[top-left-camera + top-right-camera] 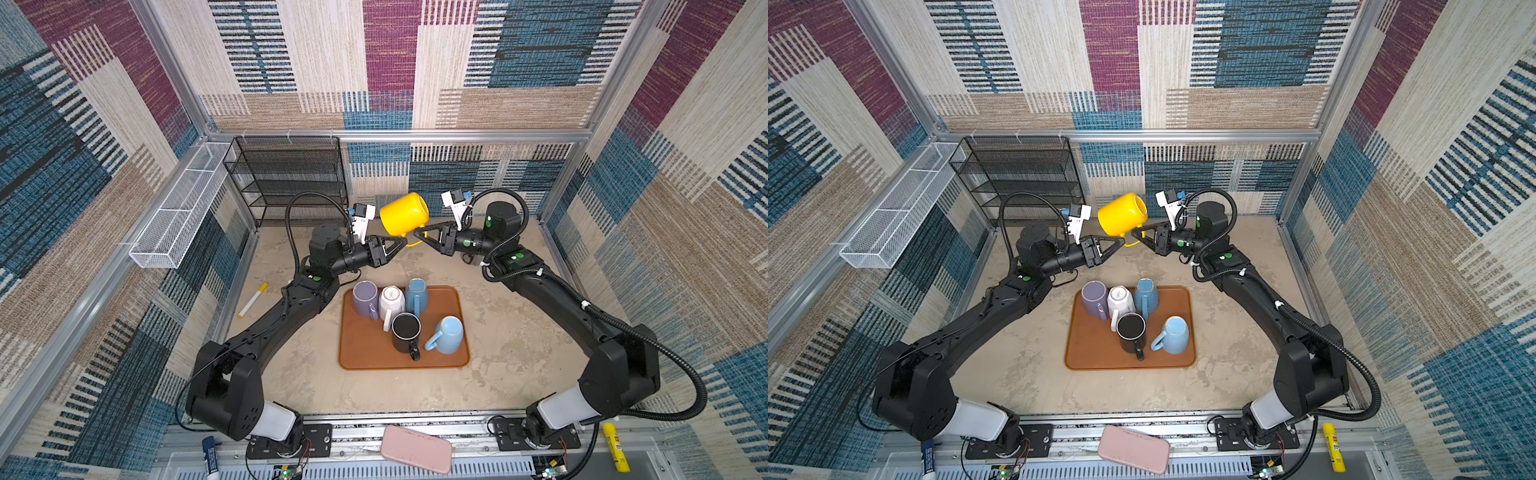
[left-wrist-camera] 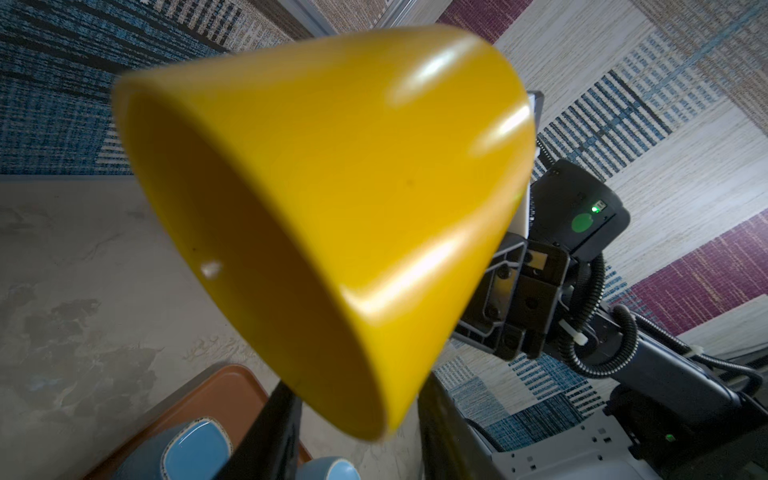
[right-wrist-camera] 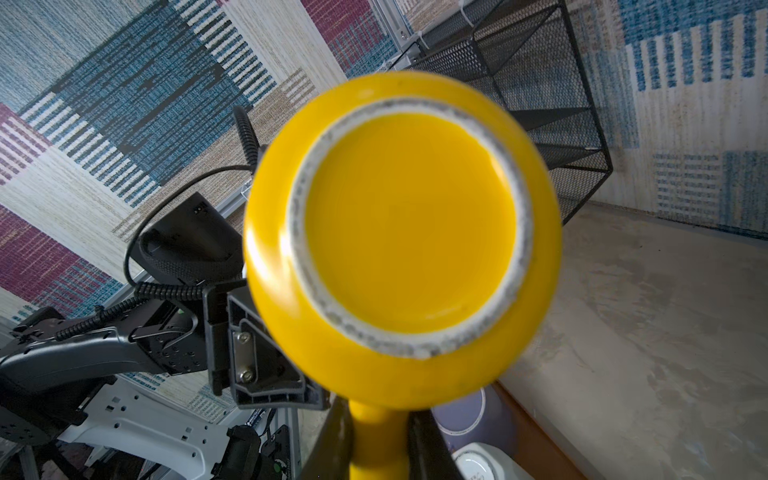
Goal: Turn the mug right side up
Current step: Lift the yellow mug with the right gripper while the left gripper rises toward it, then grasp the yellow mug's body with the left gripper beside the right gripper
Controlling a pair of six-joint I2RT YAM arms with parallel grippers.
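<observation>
A yellow mug [image 1: 404, 214] [image 1: 1122, 218] hangs in the air at the back middle, tipped on its side. My right gripper [image 1: 417, 237] [image 3: 379, 424] is shut on its handle [image 3: 376, 440], and the right wrist view looks onto the mug's base [image 3: 409, 220]. The mouth faces my left arm; the left wrist view looks into the mug [image 2: 332, 199]. My left gripper [image 1: 401, 242] [image 2: 357, 415] is open, its fingers standing either side of the mug's lower rim, with a gap showing beside one finger.
Below the grippers a brown tray [image 1: 361, 357] holds several mugs: purple [image 1: 365, 300], white [image 1: 391, 302], ribbed blue [image 1: 416, 296], black [image 1: 406, 332], light blue [image 1: 448, 334]. A black mesh rack [image 1: 286, 178] and a white wire basket [image 1: 178, 216] stand back left. A marker [image 1: 252, 300] lies left.
</observation>
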